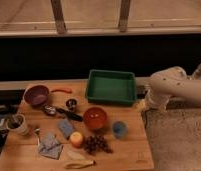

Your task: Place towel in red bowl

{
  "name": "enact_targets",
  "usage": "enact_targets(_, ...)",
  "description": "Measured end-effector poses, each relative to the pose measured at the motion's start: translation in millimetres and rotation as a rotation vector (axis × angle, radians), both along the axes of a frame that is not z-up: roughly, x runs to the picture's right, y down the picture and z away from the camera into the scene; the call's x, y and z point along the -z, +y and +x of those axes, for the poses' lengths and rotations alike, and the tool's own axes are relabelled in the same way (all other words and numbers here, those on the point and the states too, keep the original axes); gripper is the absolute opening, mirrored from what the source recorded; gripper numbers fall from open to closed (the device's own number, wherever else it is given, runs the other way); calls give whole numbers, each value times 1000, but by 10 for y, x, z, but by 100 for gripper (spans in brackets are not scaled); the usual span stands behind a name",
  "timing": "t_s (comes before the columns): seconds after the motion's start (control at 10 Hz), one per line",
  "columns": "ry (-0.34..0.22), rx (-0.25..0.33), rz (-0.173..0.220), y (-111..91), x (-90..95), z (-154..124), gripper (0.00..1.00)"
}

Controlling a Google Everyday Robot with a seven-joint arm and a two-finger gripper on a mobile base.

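While the towel [50, 146] lies crumpled on the wooden table [129, 150] near its front left corner, the gripper [143, 105] hangs off the table's right edge, just below the right end of the green tray [110, 86]. It sits at the tip of the white arm [174, 87], which reaches in from the right. Its jaws stand apart, and the towel is nowhere near them.

The red bowl [95, 118] sits near the middle of the table, in front of the tray, well apart from the towel. Its glossy inside holds no cloth. Between towel and bowl lie a blue sponge block [66, 128] and a yellow-red apple [76, 139] (the apple is just beside the bowl's front left). A bunch of dark grapes [96, 144] lies in front of the bowl, and a small blue cup [119, 129] stands to its right. A banana [80, 162] lies at the front edge.

Farther left, a purple bowl [36, 94] sits at the back corner with an orange carrot-like piece [62, 90] beside it. A pale mug [18, 124] stands at the left edge, behind and to the left of the towel. A dark-handled utensil [69, 114] lies slantwise between the purple bowl and the red one.
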State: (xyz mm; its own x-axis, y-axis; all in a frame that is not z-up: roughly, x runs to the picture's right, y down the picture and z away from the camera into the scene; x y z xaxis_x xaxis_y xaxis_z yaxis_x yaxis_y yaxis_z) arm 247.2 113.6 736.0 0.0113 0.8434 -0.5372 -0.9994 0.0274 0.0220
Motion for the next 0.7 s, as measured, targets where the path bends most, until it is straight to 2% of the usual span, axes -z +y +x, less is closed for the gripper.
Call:
enact_targets(0.4, -169, 168, 25, 25, 116, -1160, 69)
enact_targets(0.7, -309, 299, 52, 104, 369, -2066, 69)
